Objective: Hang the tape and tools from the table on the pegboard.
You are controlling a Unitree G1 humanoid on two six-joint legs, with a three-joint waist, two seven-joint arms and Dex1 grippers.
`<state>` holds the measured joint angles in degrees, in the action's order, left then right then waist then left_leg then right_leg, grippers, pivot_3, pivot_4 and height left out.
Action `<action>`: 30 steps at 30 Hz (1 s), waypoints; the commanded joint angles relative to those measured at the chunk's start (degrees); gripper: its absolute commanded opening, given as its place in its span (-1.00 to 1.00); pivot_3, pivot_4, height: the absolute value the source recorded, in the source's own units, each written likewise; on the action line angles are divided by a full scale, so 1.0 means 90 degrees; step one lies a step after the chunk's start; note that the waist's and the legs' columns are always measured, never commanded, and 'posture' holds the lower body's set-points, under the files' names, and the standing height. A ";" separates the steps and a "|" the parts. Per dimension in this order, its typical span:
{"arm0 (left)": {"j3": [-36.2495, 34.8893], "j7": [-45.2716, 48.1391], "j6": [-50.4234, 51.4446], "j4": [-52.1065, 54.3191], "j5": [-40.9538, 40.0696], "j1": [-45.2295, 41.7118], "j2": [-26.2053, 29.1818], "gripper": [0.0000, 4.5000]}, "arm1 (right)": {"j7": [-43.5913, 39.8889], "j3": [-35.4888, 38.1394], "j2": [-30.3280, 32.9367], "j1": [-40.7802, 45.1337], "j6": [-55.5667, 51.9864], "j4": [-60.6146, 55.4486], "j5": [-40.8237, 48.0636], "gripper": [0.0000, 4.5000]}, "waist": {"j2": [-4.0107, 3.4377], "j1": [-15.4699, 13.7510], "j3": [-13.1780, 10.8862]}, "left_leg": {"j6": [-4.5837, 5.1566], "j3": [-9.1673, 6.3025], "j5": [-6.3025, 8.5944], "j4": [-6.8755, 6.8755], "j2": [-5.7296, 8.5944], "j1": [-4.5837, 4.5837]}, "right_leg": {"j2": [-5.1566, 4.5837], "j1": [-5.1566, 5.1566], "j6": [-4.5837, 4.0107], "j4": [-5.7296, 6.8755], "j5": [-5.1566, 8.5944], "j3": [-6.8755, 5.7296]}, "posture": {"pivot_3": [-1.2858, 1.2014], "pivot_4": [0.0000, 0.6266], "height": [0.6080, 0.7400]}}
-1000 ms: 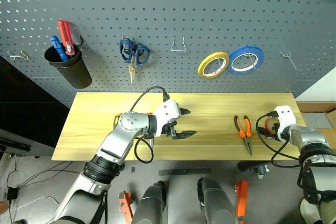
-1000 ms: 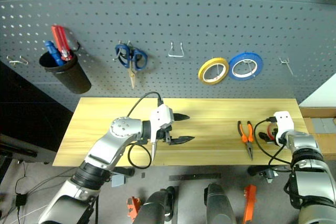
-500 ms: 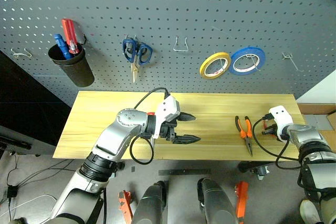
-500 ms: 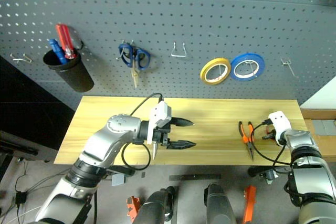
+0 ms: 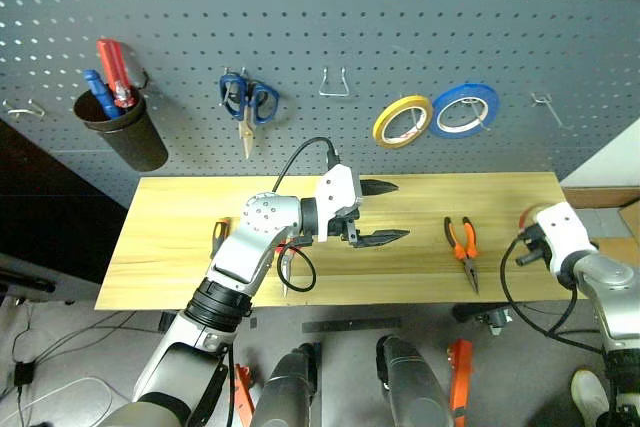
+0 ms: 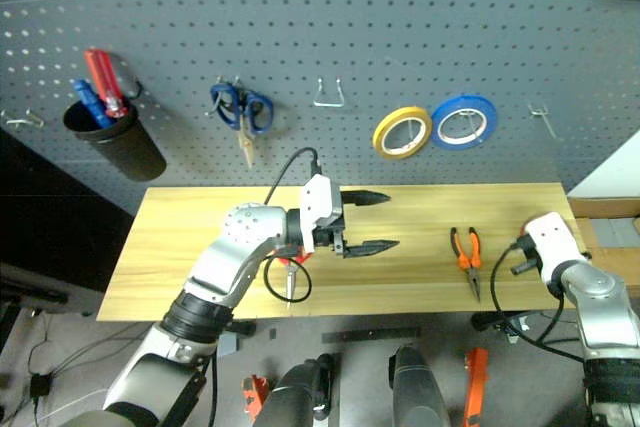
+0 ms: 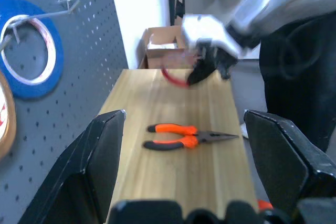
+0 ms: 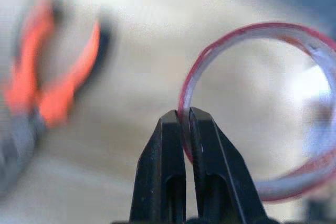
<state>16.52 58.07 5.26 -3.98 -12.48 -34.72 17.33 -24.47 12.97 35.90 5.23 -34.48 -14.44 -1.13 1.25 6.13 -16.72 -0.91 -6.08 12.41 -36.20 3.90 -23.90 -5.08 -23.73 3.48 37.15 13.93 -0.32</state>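
since a second ago the right hand [image 8: 186, 124] has closed and come up off the bench [image 5: 170, 237], bringing the red ring of tape [image 8: 262, 108] with it; before, it sat low at the right end of the bench with its fingers around the ring. the left hand [image 5: 385, 212] has also risen a little and swung further toward the right.

the right hand's two black fingers [image 8: 163, 171] are now pinched together on the thin rim of the red tape, which hangs clear of the wood beside them. in the left wrist view the ring [image 7: 176, 77] shows as a red arc held up at the far end of the bench.

the left hand hovers over the middle of the bench with its fingers spread wide and nothing between them, pointing toward the right end.

the orange-and-black pliers [image 5: 463, 247] lie flat on the bench between the two hands, tip toward the near edge. under the left arm, red scissor handles [image 6: 295, 259] and a steel blade [image 5: 284, 282] peek out at the near edge, and an orange-and-black handle [image 5: 217, 239] lies just left of the arm.

on the grey pegboard [image 5: 320, 37] hang a black cup [image 5: 125, 137] holding red and blue screwdrivers, blue-handled scissors [image 5: 245, 107], a bare wire hook [image 5: 333, 87], a yellow roll [image 5: 403, 122] and a blue roll [image 5: 465, 112], with another bare hook [image 5: 545, 102] to their right.
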 commanded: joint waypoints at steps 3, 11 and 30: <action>-0.0034 0.0024 -0.0441 -0.0325 0.0057 -0.0307 -0.0212 0.72 | 0.0741 0.0047 -0.0534 0.0320 -0.0720 -0.2016 -0.0088 -0.99 | 0.0001 0.0032 -0.0010 | -0.0002 -0.0003 -0.0002 -0.0008 -0.0010 0.0001 | 0.0011 0.0001 0.0010 0.0002 0.0006 -0.0005 | -0.19 0.02 1.00; -0.0022 -0.0022 -0.0800 -0.0917 0.0213 -0.0720 -0.0525 0.72 | 0.0692 0.0350 -0.0238 0.2218 0.0049 0.0329 0.0251 -0.99 | -0.0007 0.0058 -0.0032 | 0.0010 0.0007 -0.0004 -0.0070 -0.0010 -0.0009 | 0.0011 0.0017 0.0017 -0.0008 -0.0032 -0.0003 | -0.19 0.00 1.00; -0.0174 0.0019 -0.1439 -0.1682 0.0591 -0.0839 -0.0113 0.72 | 0.0716 0.0036 -0.0665 0.1992 0.0455 0.0811 0.0833 0.21 | -0.0016 0.0159 -0.0038 | 0.0024 0.0022 0.0005 -0.0071 -0.0007 -0.0024 | 0.0010 0.0001 -0.0009 0.0002 -0.0054 0.0013 | -0.19 -0.09 1.00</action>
<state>15.80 57.50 -5.37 -19.04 -7.89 -41.74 15.35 -19.22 13.33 30.09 24.62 -27.65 -0.44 5.89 1.10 7.56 -17.06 -0.69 -5.88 12.46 -36.86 3.83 -24.12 -4.98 -23.73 3.40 37.17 13.45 -0.19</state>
